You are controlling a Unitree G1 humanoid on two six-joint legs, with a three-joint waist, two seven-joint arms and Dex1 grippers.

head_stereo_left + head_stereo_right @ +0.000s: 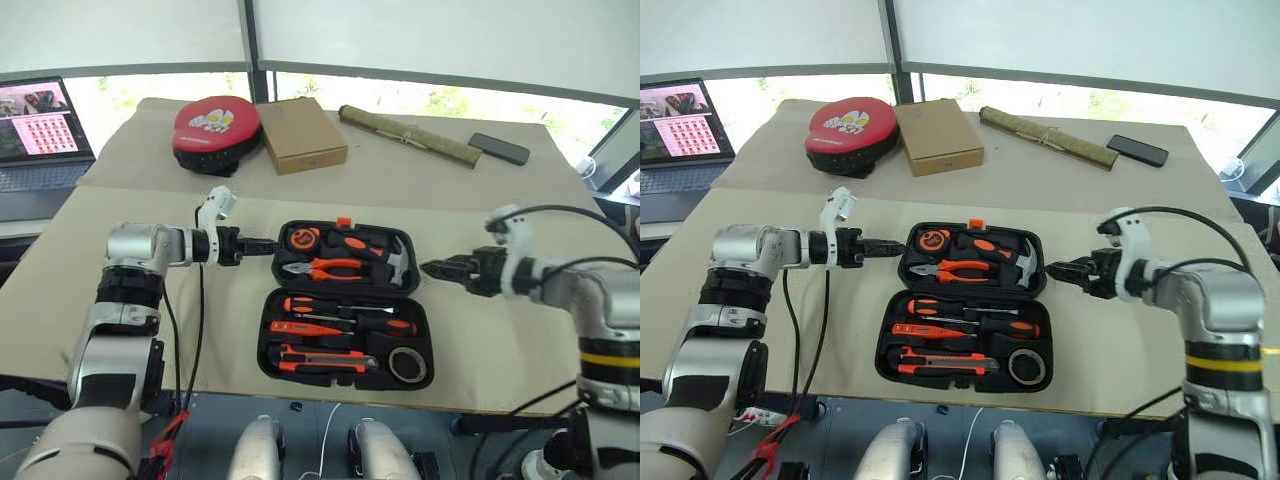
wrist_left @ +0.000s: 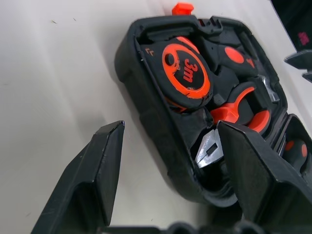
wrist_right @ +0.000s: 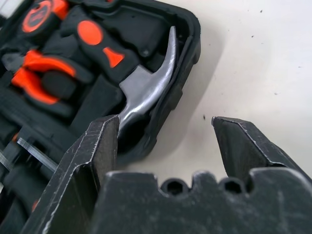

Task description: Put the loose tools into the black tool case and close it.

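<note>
Black tool case [image 1: 345, 305] lies open on table [image 1: 480, 180]; screwdrivers [image 1: 345, 312] and knife [image 1: 325, 360] lie crosswise inside. Left gripper [image 1: 268, 244] and right gripper [image 1: 432, 268] gape, empty, flanking it.

There is one black hinged plastic tool case [image 1: 271, 335], lying open. In its near half I count three slim screwdrivers with orange-and-black handles [image 1: 345, 324], one flat orange-and-black utility knife [image 1: 325, 361] and one roll of dark tape [image 1: 406, 364]. In its far half are one round orange-and-black tape measure [image 2: 186, 71], one pair of orange-handled pliers [image 1: 325, 268] and one steel-headed hammer [image 3: 146, 85].

Behind the case lie one red-and-black round pad [image 1: 216, 132], one flat brown cardboard box [image 1: 301, 134], one long olive cloth roll [image 1: 408, 135] and one black phone [image 1: 498, 148]. One open laptop [image 1: 40, 132] stands at the far left.
</note>
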